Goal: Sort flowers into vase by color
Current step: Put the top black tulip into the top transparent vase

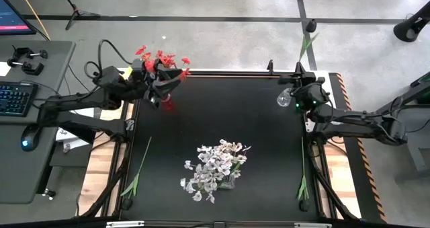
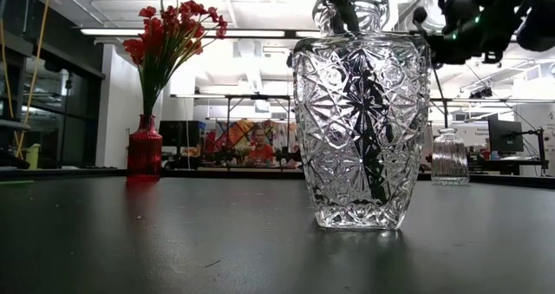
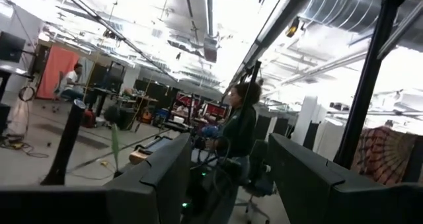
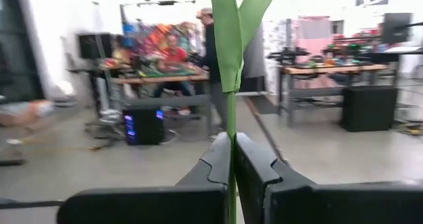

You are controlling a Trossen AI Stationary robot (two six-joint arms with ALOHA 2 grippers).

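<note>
Right gripper (image 4: 232,159) clenched on green flower stem (image 4: 231,85), stem's long axis crossing gripper, far tip past surface's far edge. Small clear vase (image 1: 284,98) just beside gripper. Left gripper (image 1: 160,88) released, hovering by red flowers (image 1: 161,58) in red vase (image 2: 145,145).

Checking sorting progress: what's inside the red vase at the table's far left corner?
Red flowers stand in the red vase, green stems running into its neck. The left claw hovers over it, open. The stem ends inside are hidden by the coloured glass.
</note>
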